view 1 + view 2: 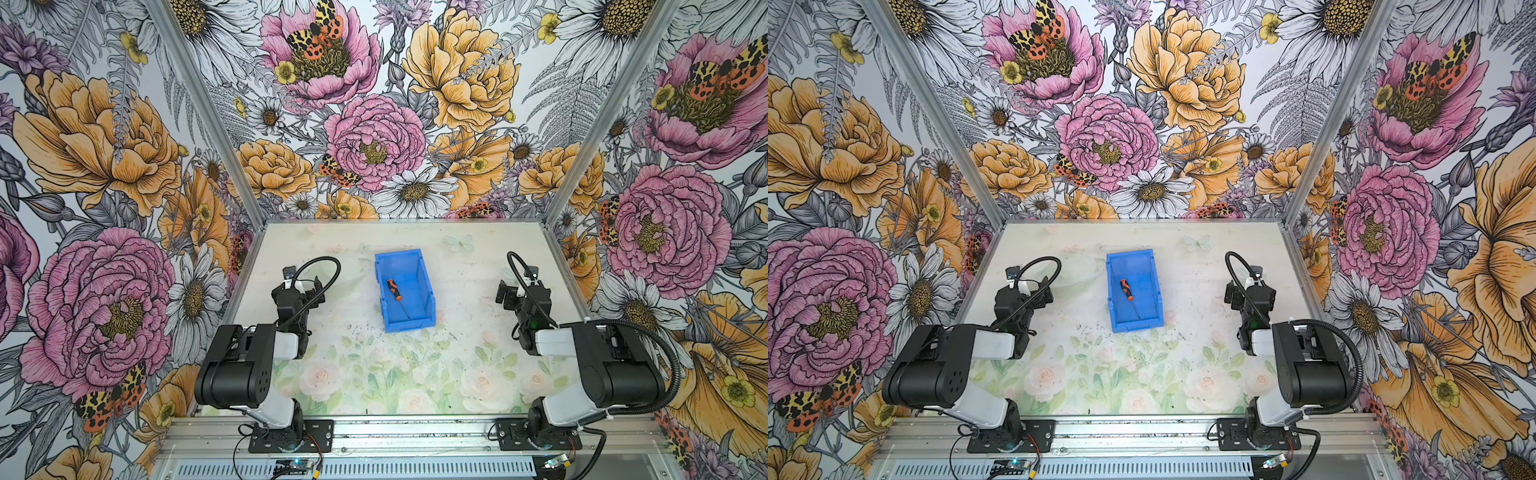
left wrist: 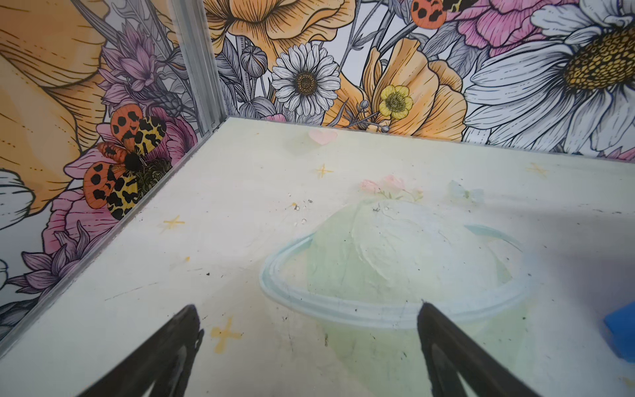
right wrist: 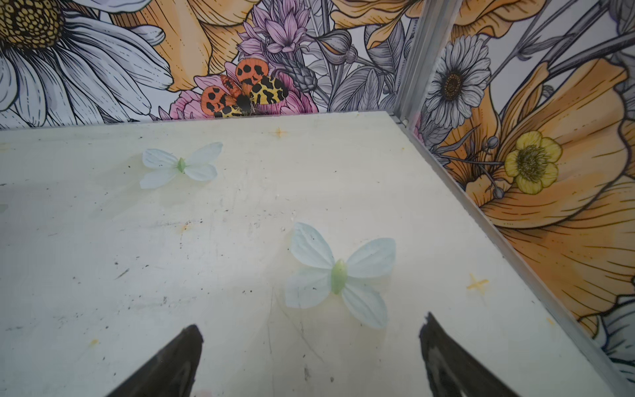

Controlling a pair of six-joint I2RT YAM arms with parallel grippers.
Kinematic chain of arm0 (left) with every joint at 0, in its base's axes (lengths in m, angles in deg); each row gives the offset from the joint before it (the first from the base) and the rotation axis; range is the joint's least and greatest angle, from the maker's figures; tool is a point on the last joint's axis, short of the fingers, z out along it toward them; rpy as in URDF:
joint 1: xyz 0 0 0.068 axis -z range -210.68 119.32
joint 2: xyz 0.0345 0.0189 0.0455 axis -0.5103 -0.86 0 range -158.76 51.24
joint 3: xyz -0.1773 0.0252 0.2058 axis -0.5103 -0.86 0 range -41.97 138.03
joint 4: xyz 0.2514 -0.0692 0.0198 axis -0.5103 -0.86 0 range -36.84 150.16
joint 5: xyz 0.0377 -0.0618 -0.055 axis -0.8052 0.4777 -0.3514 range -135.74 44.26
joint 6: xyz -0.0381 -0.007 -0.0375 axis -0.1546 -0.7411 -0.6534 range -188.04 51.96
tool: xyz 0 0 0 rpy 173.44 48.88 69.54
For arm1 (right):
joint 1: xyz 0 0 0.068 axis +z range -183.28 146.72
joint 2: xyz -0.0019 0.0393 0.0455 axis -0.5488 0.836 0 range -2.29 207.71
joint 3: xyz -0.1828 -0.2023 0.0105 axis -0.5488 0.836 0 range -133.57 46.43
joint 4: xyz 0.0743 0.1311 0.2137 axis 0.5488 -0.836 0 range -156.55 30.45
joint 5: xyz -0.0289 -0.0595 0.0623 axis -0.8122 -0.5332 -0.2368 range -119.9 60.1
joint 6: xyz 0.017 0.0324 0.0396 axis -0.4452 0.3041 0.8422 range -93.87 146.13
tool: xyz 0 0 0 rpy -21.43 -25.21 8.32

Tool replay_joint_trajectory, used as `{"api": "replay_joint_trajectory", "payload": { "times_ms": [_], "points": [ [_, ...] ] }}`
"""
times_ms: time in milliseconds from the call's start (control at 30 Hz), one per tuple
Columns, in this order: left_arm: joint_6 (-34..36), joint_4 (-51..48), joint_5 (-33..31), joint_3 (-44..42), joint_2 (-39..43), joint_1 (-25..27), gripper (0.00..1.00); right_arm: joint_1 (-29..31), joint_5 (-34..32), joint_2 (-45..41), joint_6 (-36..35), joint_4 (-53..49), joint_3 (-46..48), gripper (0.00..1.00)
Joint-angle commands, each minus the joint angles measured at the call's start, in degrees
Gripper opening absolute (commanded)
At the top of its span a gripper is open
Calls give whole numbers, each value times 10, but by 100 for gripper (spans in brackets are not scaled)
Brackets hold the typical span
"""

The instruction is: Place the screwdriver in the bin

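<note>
In both top views the screwdriver (image 1: 396, 294) (image 1: 1128, 294), orange-and-black handle and thin silver shaft, lies slantwise on the floor of the blue bin (image 1: 419, 282) (image 1: 1149, 282) at mid-table. My left gripper (image 1: 316, 287) (image 1: 1049, 291) hangs left of the bin, apart from it, and is open. In the left wrist view it (image 2: 307, 318) holds nothing, and a blue corner of the bin (image 2: 622, 338) shows at the frame's edge. My right gripper (image 1: 503, 296) (image 1: 1230, 293) hangs right of the bin, also open. In the right wrist view it (image 3: 310, 331) is empty over bare table.
Floral walls with aluminium corner posts (image 1: 249, 195) (image 1: 557, 195) close the table on three sides. The tabletop (image 1: 415, 374) carries flat printed flowers and pale butterflies (image 3: 338, 276). Both arm bases sit on the front rail (image 1: 415, 432).
</note>
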Motion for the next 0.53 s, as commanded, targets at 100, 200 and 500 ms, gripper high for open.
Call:
{"api": "replay_joint_trajectory", "payload": {
  "times_ms": [100,200,500],
  "points": [
    [14,22,13,10,1,3,99,1,8,-1,-6,31,-9,99],
    [17,24,10,9,1,7,99,2,9,-1,-7,31,-9,100],
    [13,21,49,11,1,-6,99,2,8,-2,-7,32,-8,99]
  ]
}}
